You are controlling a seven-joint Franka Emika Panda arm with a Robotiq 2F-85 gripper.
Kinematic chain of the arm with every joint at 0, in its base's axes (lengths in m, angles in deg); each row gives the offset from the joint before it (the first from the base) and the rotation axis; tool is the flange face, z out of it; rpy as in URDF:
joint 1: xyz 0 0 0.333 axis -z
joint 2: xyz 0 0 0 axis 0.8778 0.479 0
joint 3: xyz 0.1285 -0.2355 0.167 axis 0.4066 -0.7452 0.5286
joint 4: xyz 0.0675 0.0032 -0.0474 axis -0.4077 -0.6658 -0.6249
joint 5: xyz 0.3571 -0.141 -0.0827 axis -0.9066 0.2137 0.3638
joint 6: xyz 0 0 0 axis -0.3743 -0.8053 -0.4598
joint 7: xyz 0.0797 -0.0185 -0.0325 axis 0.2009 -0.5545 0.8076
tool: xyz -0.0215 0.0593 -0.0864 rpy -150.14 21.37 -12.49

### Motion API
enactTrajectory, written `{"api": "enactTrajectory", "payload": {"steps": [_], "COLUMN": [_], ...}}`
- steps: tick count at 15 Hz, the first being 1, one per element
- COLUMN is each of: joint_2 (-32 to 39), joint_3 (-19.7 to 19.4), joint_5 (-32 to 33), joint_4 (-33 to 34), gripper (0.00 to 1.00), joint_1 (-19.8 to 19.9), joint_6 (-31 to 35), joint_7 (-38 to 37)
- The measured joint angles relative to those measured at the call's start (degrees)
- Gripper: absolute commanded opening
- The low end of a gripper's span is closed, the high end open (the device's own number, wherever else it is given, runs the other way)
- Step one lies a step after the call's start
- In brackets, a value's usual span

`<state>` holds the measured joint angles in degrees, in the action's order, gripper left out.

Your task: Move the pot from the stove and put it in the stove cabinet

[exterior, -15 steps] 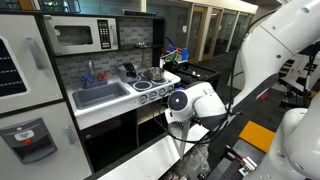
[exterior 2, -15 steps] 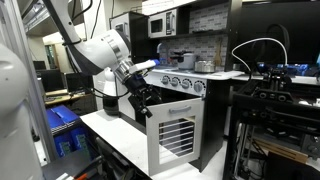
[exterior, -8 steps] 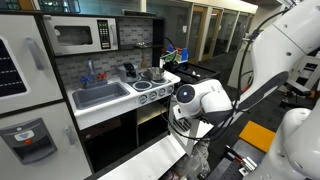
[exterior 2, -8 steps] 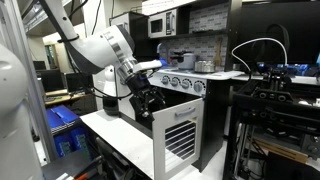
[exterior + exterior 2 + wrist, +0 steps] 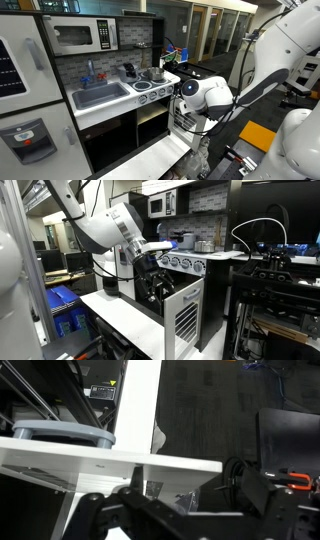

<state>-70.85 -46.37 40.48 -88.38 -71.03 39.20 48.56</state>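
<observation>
Pot (image 5: 157, 74): sat on the stove (image 5: 148, 88)
Stove cabinet (image 5: 186, 320): white slatted door stood partly open
Claw (image 5: 152, 283): jaws spread wide, close by that door

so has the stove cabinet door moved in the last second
yes. in an exterior view the stove cabinet door has swung right: its free edge now sits nearer under the stove's knobs, and its slatted face looks narrower
</observation>
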Motion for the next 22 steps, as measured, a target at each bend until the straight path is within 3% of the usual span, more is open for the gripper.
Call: {"api": "enactTrajectory", "payload": {"steps": [3,6,11,16,18,22], "joint_2": [-0.1,-0.6,-2.1,-4.3,-5.1,-5.4], "joint_3": [-1.2,-3.4,-4.6,-5.9,-5.9,-6.0], "joint_5": [-1.2,-8.8,-31.2,-54.0,-58.1,-60.1], "joint_4": [0.0,0.0,0.6,3.0,4.7,8.6], "gripper": [1.0,1.0,1.0,1.0,1.0,1.0], "joint_1": [0.6,0.6,-0.6,-6.5,-7.6,-7.6], "joint_6": [1.8,8.3,17.3,19.9,19.9,20.9], "joint_7": [0.5,5.7,21.5,35.5,37.7,38.5]}}
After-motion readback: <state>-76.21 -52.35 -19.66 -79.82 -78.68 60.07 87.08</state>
